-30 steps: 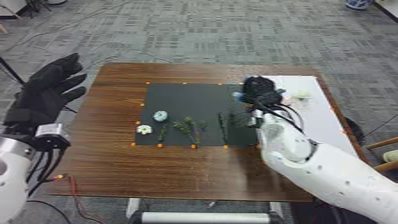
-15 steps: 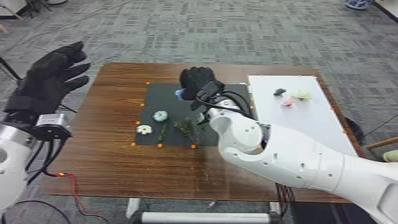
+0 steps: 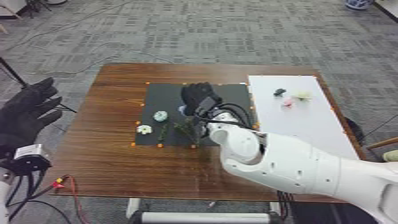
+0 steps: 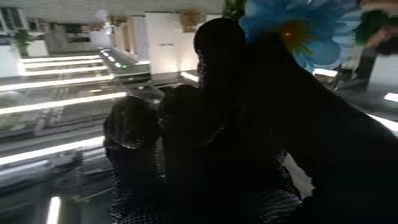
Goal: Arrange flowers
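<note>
In the head view my right hand point(image 3: 199, 94) is over the black mat point(image 3: 158, 98), with a blue flower point(image 3: 183, 109) at its left side. The right wrist view has the blue flower point(image 4: 293, 32) pinched between thumb and finger of my right hand point(image 4: 200, 135). On the mat lie a pale blue flower point(image 3: 161, 116), a white flower point(image 3: 144, 129) and green stems point(image 3: 163, 132). A pink flower point(image 3: 288, 102), a pale yellow-green flower point(image 3: 302, 95) and a dark green piece point(image 3: 280, 92) rest on the white sheet point(image 3: 311, 122). My left hand point(image 3: 25, 116) is open, left of the table.
The brown wooden table point(image 3: 111, 110) surrounds the mat. Small orange markers line the mat's edges. My right forearm crosses the table's front right part and covers some of the mat and sheet. A red cable point(image 3: 75, 192) hangs by the front left corner.
My right hand has moved left from the white sheet to the black mat with the blue flower, then slightly toward the robot. My left hand has moved lower and farther left.
</note>
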Available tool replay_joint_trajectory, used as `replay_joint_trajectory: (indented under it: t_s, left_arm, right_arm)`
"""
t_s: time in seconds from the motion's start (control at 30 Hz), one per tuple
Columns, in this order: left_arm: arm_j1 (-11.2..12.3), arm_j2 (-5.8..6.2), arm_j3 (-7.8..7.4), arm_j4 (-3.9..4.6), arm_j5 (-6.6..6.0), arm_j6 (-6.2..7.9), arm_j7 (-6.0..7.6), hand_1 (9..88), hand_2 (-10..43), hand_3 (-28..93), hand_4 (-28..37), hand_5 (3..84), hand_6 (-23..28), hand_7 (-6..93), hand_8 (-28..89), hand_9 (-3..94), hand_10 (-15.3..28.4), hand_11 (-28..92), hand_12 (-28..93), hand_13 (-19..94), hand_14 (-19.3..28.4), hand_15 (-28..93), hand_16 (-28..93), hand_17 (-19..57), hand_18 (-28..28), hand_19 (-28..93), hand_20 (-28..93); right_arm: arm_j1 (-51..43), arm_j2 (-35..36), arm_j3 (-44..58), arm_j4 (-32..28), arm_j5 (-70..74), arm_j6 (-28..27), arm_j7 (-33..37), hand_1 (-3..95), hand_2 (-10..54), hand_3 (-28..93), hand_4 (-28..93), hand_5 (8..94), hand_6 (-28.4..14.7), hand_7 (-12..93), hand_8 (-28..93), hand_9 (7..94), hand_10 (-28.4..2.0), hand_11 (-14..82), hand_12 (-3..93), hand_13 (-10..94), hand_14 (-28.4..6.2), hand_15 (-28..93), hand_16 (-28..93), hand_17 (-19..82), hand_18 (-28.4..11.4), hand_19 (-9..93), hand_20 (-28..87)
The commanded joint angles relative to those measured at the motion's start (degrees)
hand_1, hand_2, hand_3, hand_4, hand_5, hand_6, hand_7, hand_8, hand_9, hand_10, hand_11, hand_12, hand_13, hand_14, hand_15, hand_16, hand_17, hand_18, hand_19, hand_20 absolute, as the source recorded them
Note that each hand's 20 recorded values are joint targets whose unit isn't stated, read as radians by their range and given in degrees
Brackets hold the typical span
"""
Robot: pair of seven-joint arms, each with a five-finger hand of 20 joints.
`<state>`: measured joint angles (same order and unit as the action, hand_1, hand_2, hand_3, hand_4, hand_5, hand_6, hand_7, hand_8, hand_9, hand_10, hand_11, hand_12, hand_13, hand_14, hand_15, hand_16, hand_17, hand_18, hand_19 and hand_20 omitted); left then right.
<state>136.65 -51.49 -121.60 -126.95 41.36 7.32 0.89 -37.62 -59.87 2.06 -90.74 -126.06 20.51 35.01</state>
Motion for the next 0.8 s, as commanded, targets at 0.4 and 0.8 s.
replay_joint_trajectory:
  t_s: [0.4,0.8]
  left_arm:
    - [-1.73,-0.47,0.76,-0.37,0.35,-1.27,-0.57,23.3,-2.1,67,-28.3,19.8,1.3,20.4,-10,14.9,8.6,18,19,5,11.5,40,-5,-13.1,18.1,37,11]
    - [-2.24,0.18,0.55,-0.54,0.36,-2.00,-1.22,22.9,-2.1,67,-28.3,19.8,1.3,20.4,-10,15.0,8.6,18,19,5,11.5,40,-5,-13.1,18.1,37,11]
  right_arm:
    - [1.31,-2.38,-3.24,1.52,-2.32,-1.04,-0.27,49.9,-9.5,84,-20,76.4,1.9,42,-3,83.3,-5.7,23.1,52.1,70,-5.8,72,45,39,-20.5,91,55]
    - [-1.85,-3.23,0.99,3.49,-2.97,-4.96,-1.11,47.7,-9.5,83,-26,72.5,2.3,40,-2,81.1,-5.3,21.9,50.8,68,-5.9,73,42,38,-20.1,91,56]
